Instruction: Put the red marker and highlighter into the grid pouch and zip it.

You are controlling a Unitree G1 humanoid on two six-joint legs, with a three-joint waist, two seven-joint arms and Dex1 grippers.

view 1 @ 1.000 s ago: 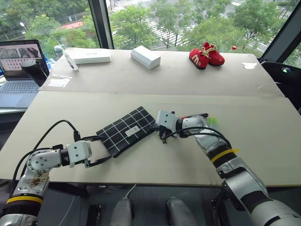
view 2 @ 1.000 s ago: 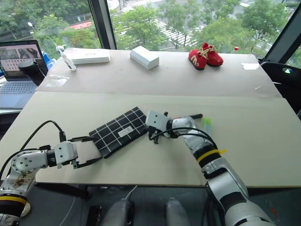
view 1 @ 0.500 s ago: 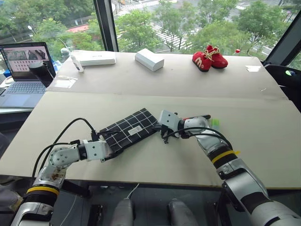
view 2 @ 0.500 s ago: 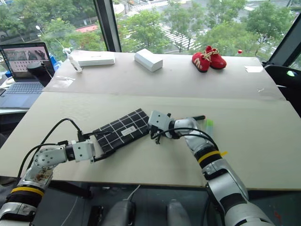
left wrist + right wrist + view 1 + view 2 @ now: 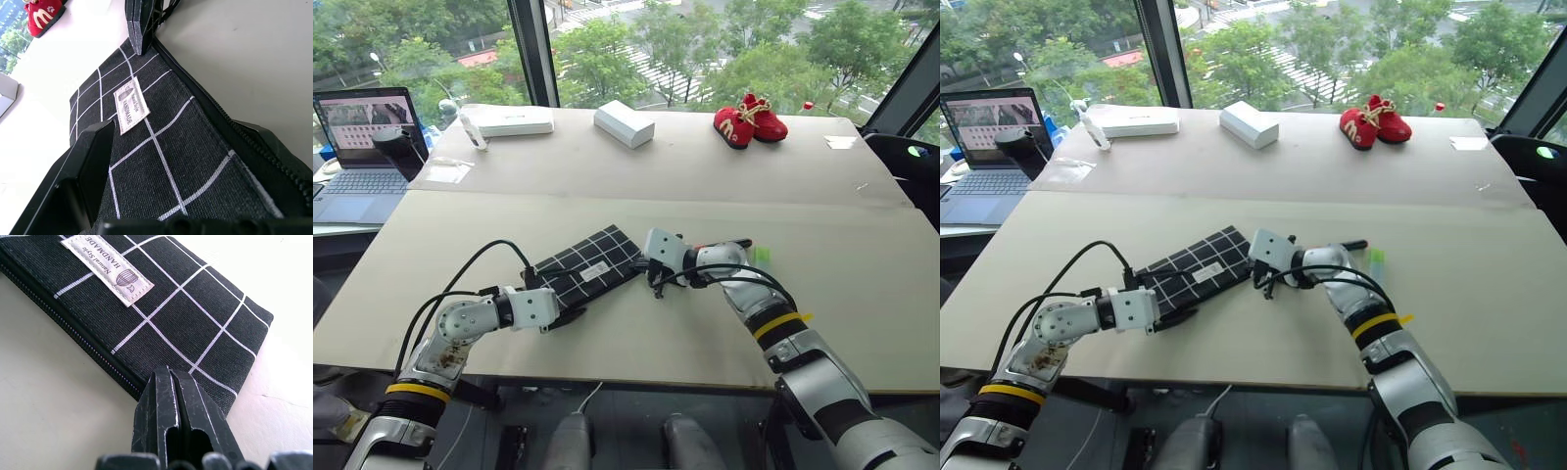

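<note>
Black grid pouch (image 5: 587, 270) is lying flat on the worktop (image 5: 862, 294); left claw (image 5: 171, 161) is straddling it wide, right claw (image 5: 178, 404) is pinching its corner tight.

The left gripper (image 5: 570, 299), its 2 fingers spread wide, reaches in from the table's near edge, while the right gripper (image 5: 653, 284) is pinched closed.

Bright, even daylight comes through the windows (image 5: 705, 49) across the top of the head views, washing the table (image 5: 607, 166) pale. Shadows are soft and short. In the wrist views the tabletop glares nearly white, and the near fingers (image 5: 181, 431) at the bottom edge are slightly blurred.
</note>
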